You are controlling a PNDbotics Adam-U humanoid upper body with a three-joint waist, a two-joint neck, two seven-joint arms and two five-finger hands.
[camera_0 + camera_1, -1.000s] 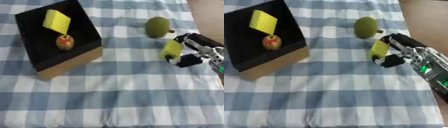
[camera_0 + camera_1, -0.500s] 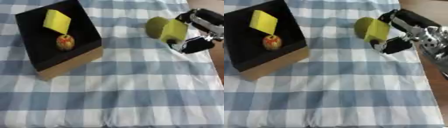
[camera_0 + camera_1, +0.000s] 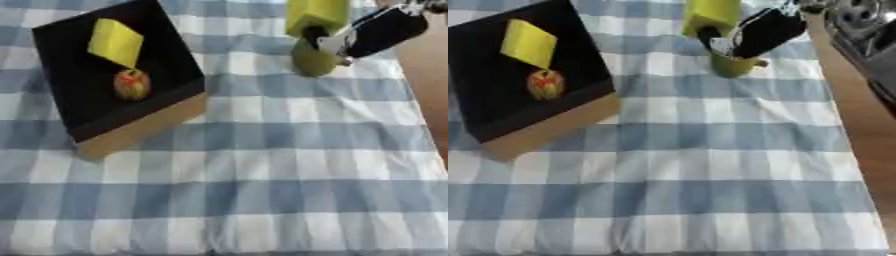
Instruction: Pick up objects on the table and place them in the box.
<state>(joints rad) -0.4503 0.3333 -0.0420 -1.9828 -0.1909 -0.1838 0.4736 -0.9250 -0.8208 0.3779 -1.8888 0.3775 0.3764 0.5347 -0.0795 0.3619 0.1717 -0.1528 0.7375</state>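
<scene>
Lift done: right robot hand [image 3: 372, 34], fingers curled round the yellow block [image 3: 317, 14], has risen from low at the right edge a second ago to the top of the view, block well off the tabletop [image 3: 262, 165]. It now hangs over the green round fruit [image 3: 312, 59], which hasn't moved on the checked cloth. Judged next: carry left to the box [image 3: 105, 85]. Box, black inside, already holds a yellow block [image 3: 115, 41] and a small red-yellow fruit [image 3: 131, 84], with free space beside them. Left hand not in view.
</scene>
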